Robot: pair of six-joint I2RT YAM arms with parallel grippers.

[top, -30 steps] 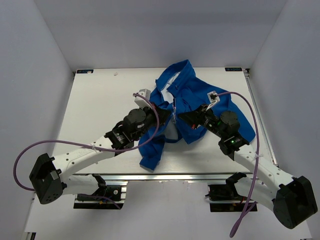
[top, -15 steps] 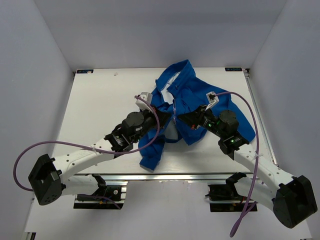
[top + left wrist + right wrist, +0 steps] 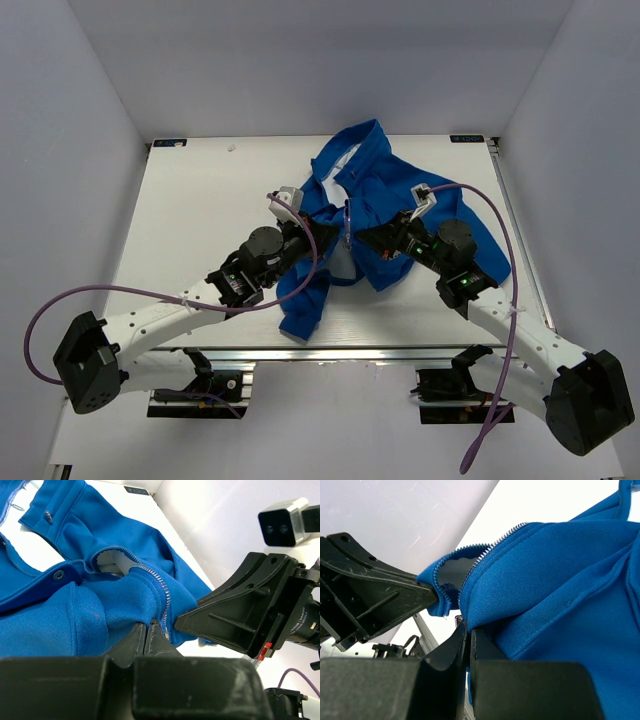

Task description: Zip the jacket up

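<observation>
Shift: left fingers (image 3: 134,639) eased toward the tabletop's (image 3: 195,200) near-left corner; jacket (image 3: 372,170) barely moved.
Grip: left and right fingers (image 3: 481,647) both pinch its zipper edges.
Meaning: we judge zipping unstarted.

Bright, even light overhead, only faint shadows on the table (image 3: 190,200). Wrist views: jacket (image 3: 60,615) crisp beyond the fingers (image 3: 134,639), table behind it washed out white, near housing (image 3: 150,690) soft.

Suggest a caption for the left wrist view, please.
Left claw pinching the blue jacket beside its zipper, opposite the right claw.
</observation>
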